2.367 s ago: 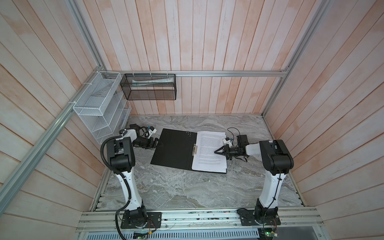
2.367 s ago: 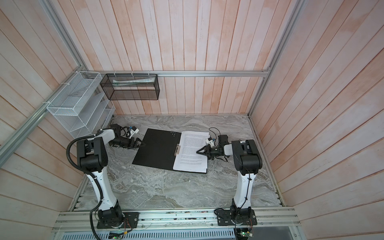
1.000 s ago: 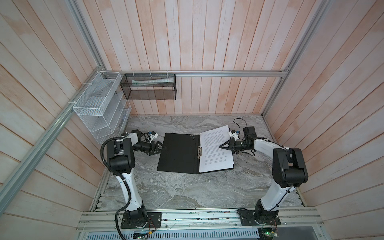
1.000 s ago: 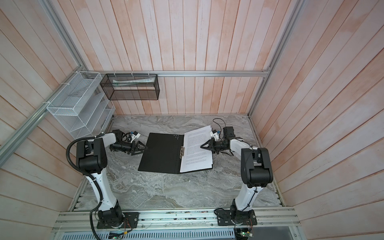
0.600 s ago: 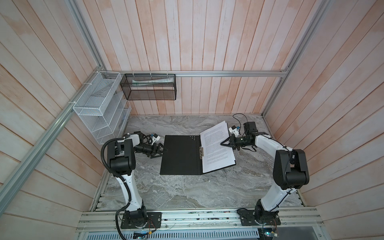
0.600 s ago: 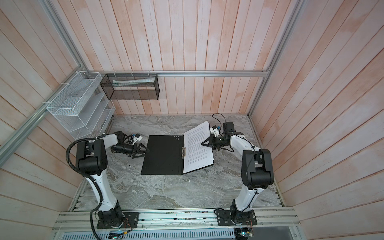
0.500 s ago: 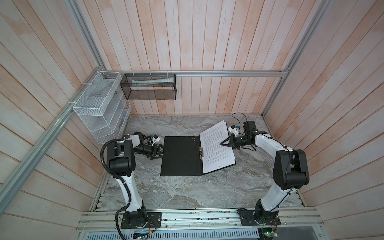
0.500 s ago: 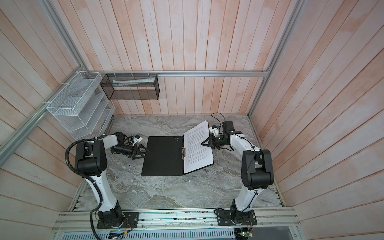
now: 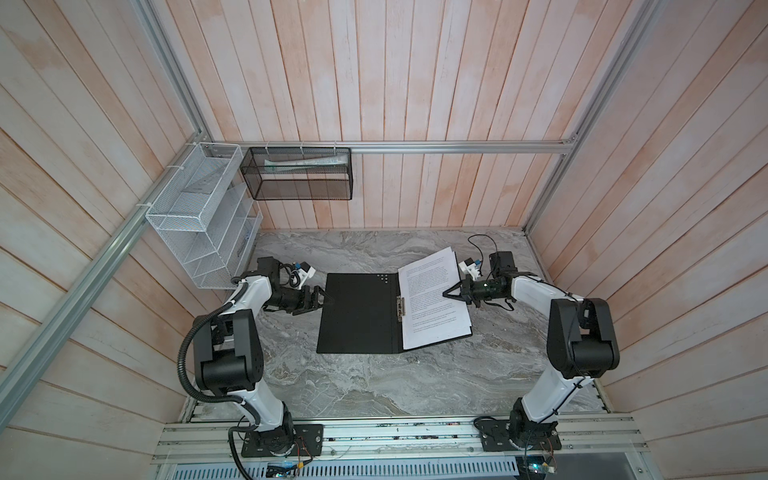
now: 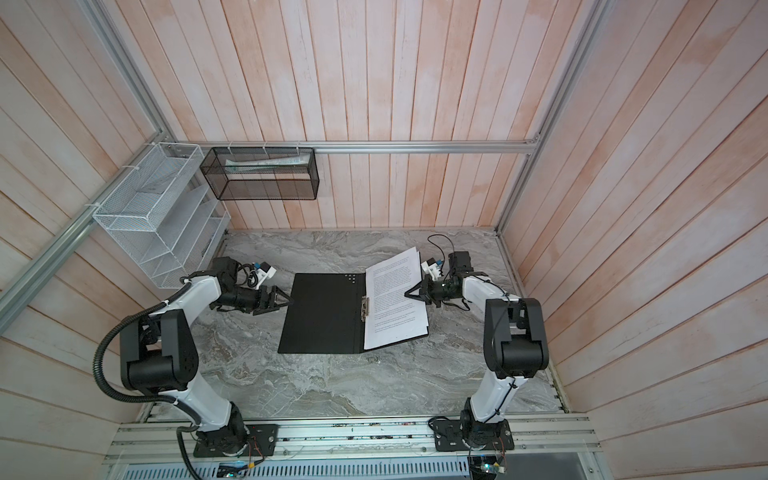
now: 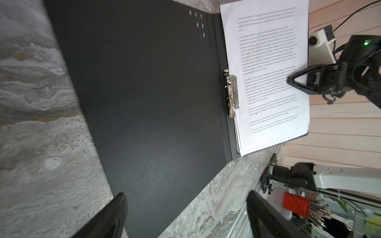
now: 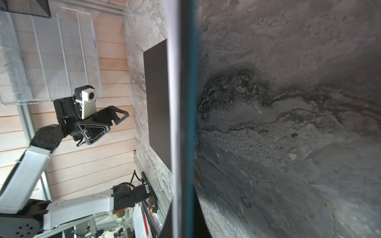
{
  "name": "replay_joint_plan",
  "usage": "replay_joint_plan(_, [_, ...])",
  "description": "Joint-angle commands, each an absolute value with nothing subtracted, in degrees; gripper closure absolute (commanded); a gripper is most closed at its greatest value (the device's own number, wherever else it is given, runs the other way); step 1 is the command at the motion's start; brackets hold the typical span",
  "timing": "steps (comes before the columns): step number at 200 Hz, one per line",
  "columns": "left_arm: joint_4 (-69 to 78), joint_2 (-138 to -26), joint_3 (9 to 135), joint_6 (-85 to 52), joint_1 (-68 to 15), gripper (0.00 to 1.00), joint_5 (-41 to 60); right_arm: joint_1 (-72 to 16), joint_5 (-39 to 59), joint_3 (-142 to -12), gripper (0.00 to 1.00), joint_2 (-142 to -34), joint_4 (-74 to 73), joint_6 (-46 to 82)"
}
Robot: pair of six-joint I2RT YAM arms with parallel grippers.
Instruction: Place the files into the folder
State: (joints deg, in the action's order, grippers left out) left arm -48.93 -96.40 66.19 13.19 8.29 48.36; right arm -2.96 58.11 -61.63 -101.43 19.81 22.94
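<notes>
Tilted higher, folder [image 9: 357,316] edge sits inside right pincer [image 9: 445,294].

1. The files [image 11: 268,61] lie on the right half of the open folder [image 11: 144,92]. They carry dense black print set in paragraphs. In the left wrist view the print is small and slanted, so only parts can be read.
2. One upper paragraph opens with "For the development of sports as an industry".
3. A paragraph near the middle opens with "At present, China is the most representative".
4. In both top views the same print shows only as fine grey lines, too small to read.
</notes>
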Motion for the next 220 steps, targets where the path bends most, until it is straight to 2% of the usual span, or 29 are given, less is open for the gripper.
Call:
replay_joint_plan(1, [-46.2,-94.7,64.2,9.6,8.5,0.07,42.1,-1.0,67.3,-60.2,1.0,-102.6,11.4,26.7])
replay_joint_plan(27, [-46.5,-96.2,64.0,9.0,8.7,0.06,43.0,-1.6,66.4,-64.6,1.0,-102.1,17.9,23.4])
replay_joint_plan(75, [-47.5,-103.7,67.3,8.6,8.7,0.06,43.5,-6.3,52.5,-74.8,1.0,-99.8,35.4,15.6])
replay_joint_plan(123, [-47.1,-106.3,68.0,8.4,8.7,0.06,43.3,-11.4,39.7,-80.1,1.0,-97.3,41.3,16.8])
replay_joint_plan(190, [-44.7,-106.7,67.3,8.4,8.7,0.06,44.2,-17.9,31.3,-91.4,0.98,-100.5,49.5,19.5])
replay_joint_plan(220, [-42.7,-106.6,66.3,6.3,8.7,0.06,41.2,-21.3,25.4,-98.2,0.95,-103.3,54.7,21.1])
